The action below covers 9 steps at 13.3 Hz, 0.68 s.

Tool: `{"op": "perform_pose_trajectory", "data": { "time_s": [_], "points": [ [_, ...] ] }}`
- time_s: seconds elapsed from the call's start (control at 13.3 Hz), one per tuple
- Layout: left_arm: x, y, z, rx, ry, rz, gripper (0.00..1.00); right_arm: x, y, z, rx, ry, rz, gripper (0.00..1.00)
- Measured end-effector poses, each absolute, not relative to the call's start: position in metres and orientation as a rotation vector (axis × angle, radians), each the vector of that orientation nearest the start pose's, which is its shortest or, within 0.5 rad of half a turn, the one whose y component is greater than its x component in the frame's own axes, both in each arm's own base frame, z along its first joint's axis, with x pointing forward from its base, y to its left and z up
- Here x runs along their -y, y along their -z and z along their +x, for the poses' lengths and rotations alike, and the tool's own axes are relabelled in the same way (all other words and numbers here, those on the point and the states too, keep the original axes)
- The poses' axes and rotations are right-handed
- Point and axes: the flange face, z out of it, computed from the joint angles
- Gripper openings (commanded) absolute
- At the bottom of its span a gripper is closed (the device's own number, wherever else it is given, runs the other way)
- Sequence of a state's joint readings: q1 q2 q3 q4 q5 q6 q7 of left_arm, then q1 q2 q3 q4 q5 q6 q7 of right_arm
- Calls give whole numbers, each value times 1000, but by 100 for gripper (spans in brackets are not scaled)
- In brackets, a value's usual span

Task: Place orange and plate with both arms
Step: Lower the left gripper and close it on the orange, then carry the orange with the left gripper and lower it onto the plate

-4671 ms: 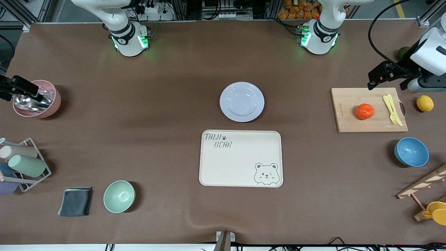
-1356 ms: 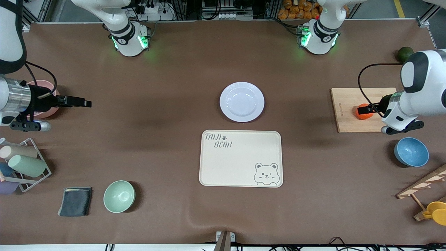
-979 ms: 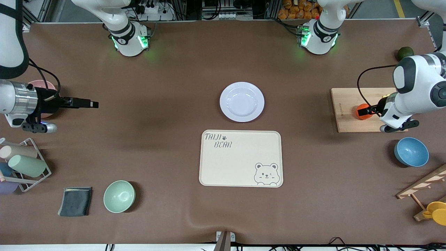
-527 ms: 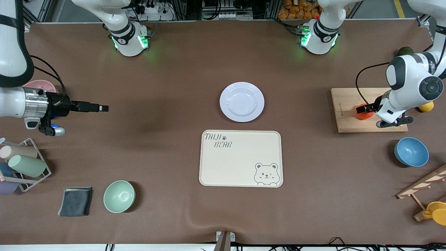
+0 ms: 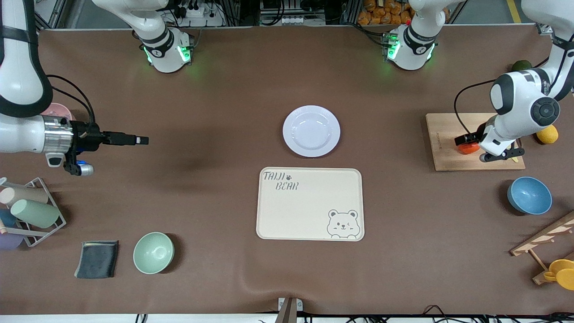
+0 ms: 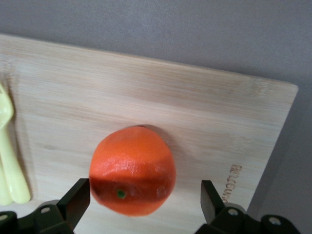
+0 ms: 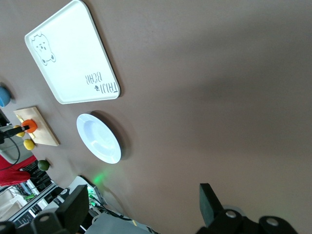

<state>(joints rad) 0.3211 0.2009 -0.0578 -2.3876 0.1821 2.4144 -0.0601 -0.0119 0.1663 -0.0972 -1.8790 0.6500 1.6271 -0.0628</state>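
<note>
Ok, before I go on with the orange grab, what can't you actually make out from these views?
- Orange: front view, mostly hidden by the left gripper and wrist; contact unclear, though the left wrist view shows open fingers either side of it.
- Yellow cutlery: left wrist view, cut off by the edge; front view, under the arm.
- Pink cup: front view, largely hidden by the right arm.
- Right gripper: height over the table unclear.

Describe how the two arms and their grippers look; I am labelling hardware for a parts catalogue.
Both arms are glossy white with dark joint bands, rounded segments and green lights at the bases. The left gripper has black fingers and a black cable looping to the wrist. The right gripper is long, black, with a silver ribbed wrist collar and black cables.
</note>
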Motion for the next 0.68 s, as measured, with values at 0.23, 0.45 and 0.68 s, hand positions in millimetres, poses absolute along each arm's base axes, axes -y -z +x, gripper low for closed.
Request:
{"op": "perform_pose_trajectory", "data": {
  "time_s": [0.23, 0.45, 0.68],
  "points": [
    [-132, -219, 467, 273, -267, -3035, 100, -9, -402, 563, -254, -402, -2428, 100],
    [-131, -208, 466, 236, -274, -3029, 100, -19, -390, 558, -258, -397, -2349, 100],
    [-135, -198, 465, 222, -273, -3025, 100, -19, -378, 553, -233, -376, -2310, 100]
  ]
}}
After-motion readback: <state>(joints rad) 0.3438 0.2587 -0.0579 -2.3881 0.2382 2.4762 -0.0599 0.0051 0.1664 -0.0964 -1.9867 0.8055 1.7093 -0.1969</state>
